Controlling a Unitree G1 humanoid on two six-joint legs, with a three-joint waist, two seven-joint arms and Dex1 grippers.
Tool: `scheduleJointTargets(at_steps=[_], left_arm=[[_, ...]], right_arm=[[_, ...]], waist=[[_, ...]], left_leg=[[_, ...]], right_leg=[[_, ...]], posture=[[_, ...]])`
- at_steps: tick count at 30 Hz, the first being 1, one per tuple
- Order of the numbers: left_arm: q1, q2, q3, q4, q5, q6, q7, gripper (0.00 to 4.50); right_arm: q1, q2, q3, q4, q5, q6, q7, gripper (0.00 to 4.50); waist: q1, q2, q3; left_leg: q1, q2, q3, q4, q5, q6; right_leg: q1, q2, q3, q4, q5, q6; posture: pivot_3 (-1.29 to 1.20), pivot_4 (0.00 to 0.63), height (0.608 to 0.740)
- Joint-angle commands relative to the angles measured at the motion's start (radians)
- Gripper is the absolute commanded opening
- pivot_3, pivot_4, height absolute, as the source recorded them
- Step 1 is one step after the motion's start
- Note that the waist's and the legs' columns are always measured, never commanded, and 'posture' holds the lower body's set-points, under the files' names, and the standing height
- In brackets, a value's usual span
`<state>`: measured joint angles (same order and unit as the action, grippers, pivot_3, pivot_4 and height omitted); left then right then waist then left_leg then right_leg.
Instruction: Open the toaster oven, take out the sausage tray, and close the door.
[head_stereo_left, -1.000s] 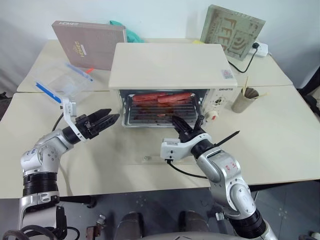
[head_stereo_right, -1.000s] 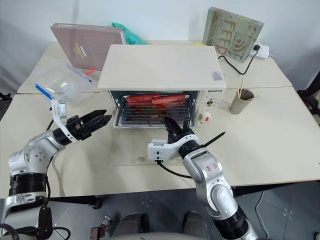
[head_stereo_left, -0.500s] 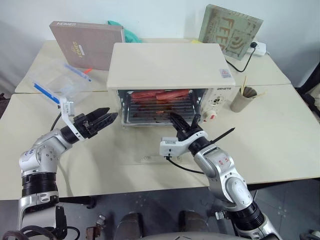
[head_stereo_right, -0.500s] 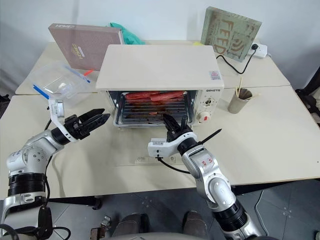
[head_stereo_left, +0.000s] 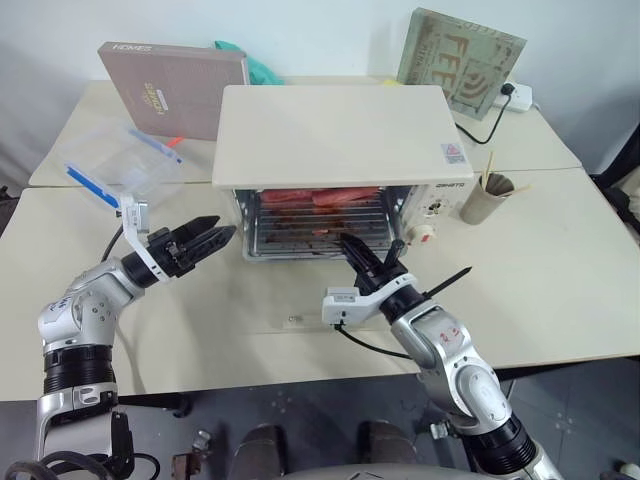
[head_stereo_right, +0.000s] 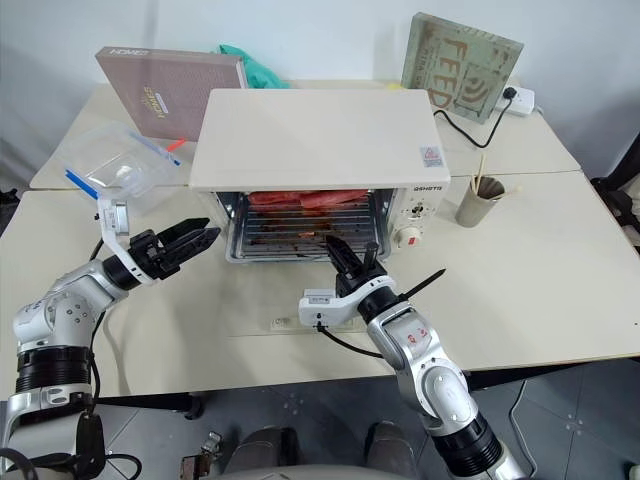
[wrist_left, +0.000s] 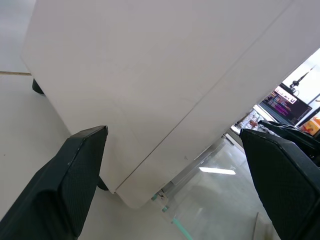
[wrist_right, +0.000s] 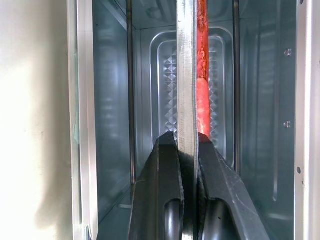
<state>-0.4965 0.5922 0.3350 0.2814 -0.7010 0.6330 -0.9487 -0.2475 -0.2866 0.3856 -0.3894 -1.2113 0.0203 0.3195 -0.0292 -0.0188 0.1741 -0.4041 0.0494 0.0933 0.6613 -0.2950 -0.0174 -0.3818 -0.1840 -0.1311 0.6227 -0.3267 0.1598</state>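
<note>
Toaster oven tipped forward, right fingers pinching sausage tray

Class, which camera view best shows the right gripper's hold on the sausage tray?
The right wrist view: the right gripper is shut on the sausage tray rim, seen edge-on. The eye views show this grip from above at the toaster oven mouth, smaller.

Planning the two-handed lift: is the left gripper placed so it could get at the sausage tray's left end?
Probably not. The left gripper hovers open beside the toaster oven, the door lies down, but the oven's side wall stands between it and the sausage tray.
</note>
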Motion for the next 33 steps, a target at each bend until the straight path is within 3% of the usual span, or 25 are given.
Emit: scheduleJointTargets(at_steps=[1,10,33], left_arm=[[0.006,0.013,0.022,-0.040,-0.015,0.002,0.003,4.50],[0.015,0.012,0.032,-0.049,-0.019,0.001,0.013,4.50],[0.005,0.012,0.034,-0.050,-0.017,0.013,0.026,4.50]], right_arm=[[0.010,-0.003,-0.016,-0.129,0.032,-0.020,0.018,0.02],[0.005,0.005,-0.047,-0.208,0.053,-0.002,0.093,0.02],[0.011,0.018,-0.093,-0.272,0.064,-0.005,0.102,0.02]], waist=[[0.000,0.000,0.000],[0.001,0.000,0.000],[0.003,0.000,0.000]], left_leg=[[0.000,0.000,0.000,0.000,0.000,0.000],[0.000,0.000,0.000,0.000,0.000,0.000],[0.000,0.000,0.000,0.000,0.000,0.000]], right_leg=[[0.000,0.000,0.000,0.000,0.000,0.000],[0.000,0.000,0.000,0.000,0.000,0.000],[0.000,0.000,0.000,0.000,0.000,0.000]], posture=[[0.00,0.150,0.740],[0.00,0.150,0.740],[0.00,0.150,0.740]])
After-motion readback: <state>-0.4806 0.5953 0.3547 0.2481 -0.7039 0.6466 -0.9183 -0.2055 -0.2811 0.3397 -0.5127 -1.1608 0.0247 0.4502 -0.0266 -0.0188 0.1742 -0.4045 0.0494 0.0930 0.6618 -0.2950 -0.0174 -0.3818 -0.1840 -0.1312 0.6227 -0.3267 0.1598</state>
